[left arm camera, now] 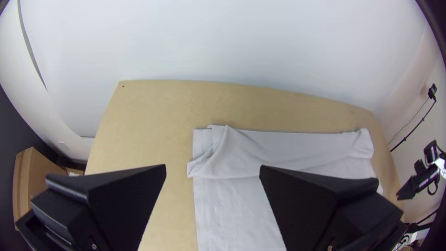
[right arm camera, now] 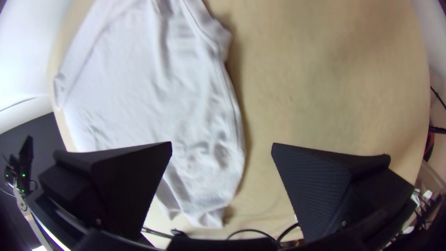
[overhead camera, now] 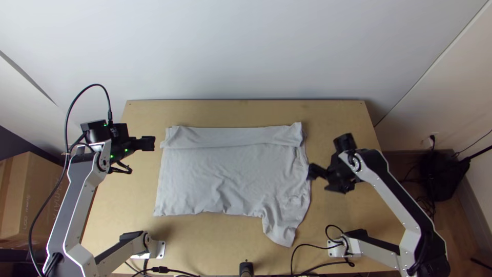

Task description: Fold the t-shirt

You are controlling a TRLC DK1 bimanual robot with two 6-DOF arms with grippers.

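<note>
In the top view, soft light brightens the wall (overhead camera: 246, 51) at twelve o'clock; the floor (overhead camera: 455, 231) towards four is dimmer. Faint shadow edges the t-shirt (overhead camera: 230, 177). Wrist views bend straight edges, corners darkened.

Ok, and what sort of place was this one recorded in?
Probably a robot workspace in a plain room: two arms are mounted at a light wooden table with a t-shirt on it, cables run along its near edge, and a cardboard box sits beside it.
</note>
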